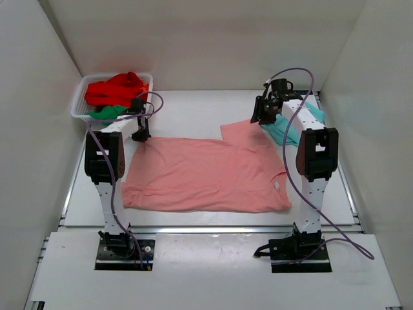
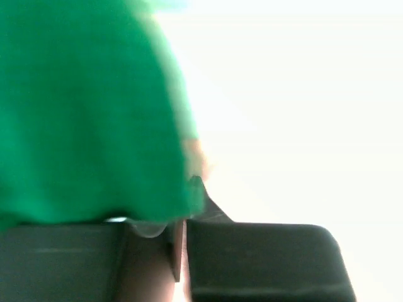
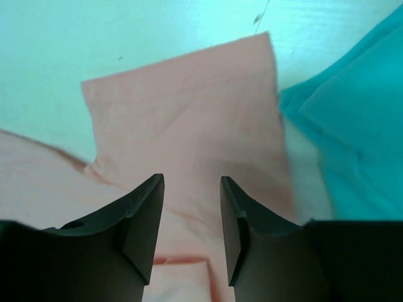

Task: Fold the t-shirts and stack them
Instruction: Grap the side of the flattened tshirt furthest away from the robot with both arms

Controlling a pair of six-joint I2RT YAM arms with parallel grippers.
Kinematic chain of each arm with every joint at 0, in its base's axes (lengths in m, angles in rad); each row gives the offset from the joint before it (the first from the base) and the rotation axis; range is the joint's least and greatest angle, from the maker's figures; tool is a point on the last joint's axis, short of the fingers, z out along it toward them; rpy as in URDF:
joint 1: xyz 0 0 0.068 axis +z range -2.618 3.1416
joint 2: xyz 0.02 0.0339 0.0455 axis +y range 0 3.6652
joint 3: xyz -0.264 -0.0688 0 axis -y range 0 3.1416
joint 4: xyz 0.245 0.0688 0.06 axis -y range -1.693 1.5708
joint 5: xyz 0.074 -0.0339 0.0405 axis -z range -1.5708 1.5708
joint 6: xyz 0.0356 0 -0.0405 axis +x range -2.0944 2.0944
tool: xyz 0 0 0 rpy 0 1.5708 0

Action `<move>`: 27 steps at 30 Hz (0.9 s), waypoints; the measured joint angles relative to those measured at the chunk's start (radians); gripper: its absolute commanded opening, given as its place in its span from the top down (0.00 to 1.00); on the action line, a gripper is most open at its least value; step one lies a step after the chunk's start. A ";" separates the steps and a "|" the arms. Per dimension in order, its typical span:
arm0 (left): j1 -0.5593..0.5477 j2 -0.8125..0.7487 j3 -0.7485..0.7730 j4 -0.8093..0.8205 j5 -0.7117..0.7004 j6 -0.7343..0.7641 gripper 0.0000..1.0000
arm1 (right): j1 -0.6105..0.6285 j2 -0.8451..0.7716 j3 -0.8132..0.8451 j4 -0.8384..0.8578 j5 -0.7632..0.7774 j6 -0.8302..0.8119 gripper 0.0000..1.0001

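A salmon-pink t-shirt (image 1: 206, 171) lies spread flat on the table. My left gripper (image 1: 141, 134) is at its far left corner. In the blurred left wrist view the left gripper (image 2: 179, 229) has its jaws nearly together with pinkish fabric between them. My right gripper (image 1: 263, 118) is open over the shirt's far right sleeve (image 3: 189, 107), with its jaws still above the cloth. A light teal t-shirt (image 1: 281, 132) lies under the right arm and also shows in the right wrist view (image 3: 352, 138).
A white mesh basket (image 1: 80, 98) stands at the far left and holds a red t-shirt (image 1: 116, 87) and a green t-shirt (image 1: 106, 113). The green fabric (image 2: 82, 113) fills the left of the left wrist view. White walls enclose the table.
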 measured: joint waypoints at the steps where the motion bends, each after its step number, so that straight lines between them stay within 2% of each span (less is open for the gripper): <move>1: -0.004 0.000 0.000 -0.001 -0.006 0.009 1.00 | -0.005 0.026 0.031 -0.002 0.000 0.000 0.61; 7: -0.010 0.000 -0.003 0.002 -0.011 0.031 1.00 | -0.023 0.245 0.290 -0.035 0.025 -0.014 0.53; 9: -0.011 -0.003 -0.007 0.007 -0.011 0.036 1.00 | -0.024 0.294 0.340 -0.040 0.042 -0.018 0.45; 12: -0.011 -0.003 -0.008 0.009 -0.011 0.042 1.00 | -0.022 0.328 0.357 -0.050 0.063 -0.023 0.41; 19: -0.013 -0.003 -0.008 0.009 -0.011 0.050 1.00 | -0.013 0.360 0.376 -0.054 0.075 -0.039 0.41; 22: -0.013 -0.003 -0.008 0.010 -0.011 0.053 1.00 | -0.002 0.383 0.407 -0.056 0.075 -0.060 0.45; 24: -0.013 -0.003 -0.009 0.010 -0.011 0.055 1.00 | 0.009 0.398 0.432 -0.061 0.076 -0.077 0.51; 27: -0.013 -0.003 -0.010 0.012 -0.011 0.056 1.00 | 0.031 0.419 0.467 -0.071 0.075 -0.101 0.77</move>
